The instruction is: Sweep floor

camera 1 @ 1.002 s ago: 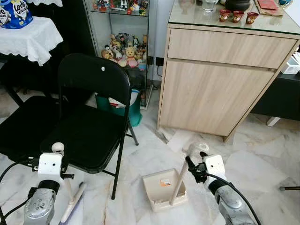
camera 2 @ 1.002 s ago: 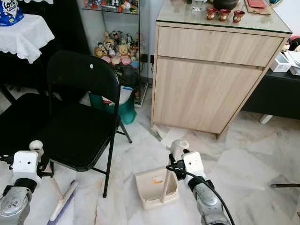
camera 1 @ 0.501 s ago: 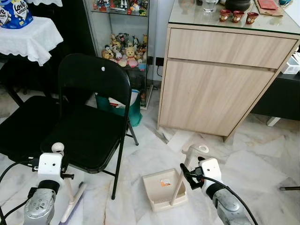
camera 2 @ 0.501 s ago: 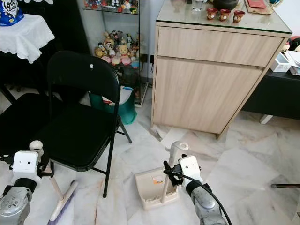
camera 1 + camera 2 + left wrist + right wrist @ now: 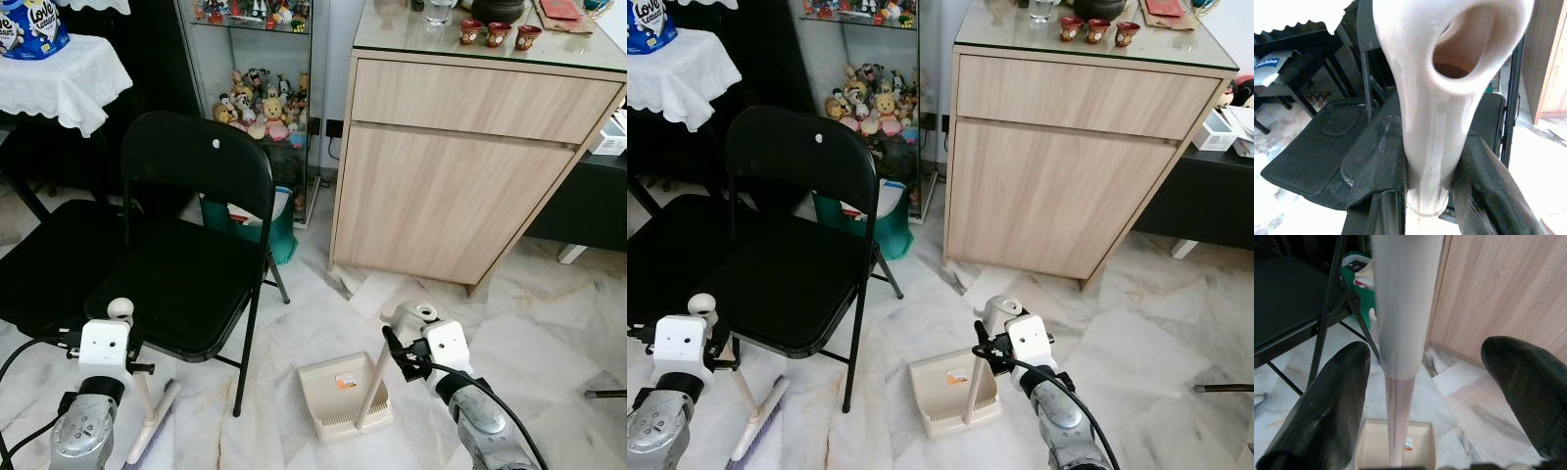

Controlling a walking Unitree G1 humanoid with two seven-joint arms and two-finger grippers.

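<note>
Marble floor (image 5: 313,323): dustpan handle (image 5: 1397,333) between right hand (image 5: 1435,401) fingers.

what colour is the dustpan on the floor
Cream or pale beige, with a small orange-and-white label inside the dustpan. It shows best in the left eye view.

Marble floor (image 5: 549,333) under dustpan (image 5: 342,396), chair (image 5: 191,264), apparently broom head (image 5: 152,423).

Right gripper (image 5: 390,345) beside upright dustpan (image 5: 343,394) handle; left gripper (image 5: 125,345) at broom (image 5: 149,423) handle, near black chair (image 5: 191,245).
</note>
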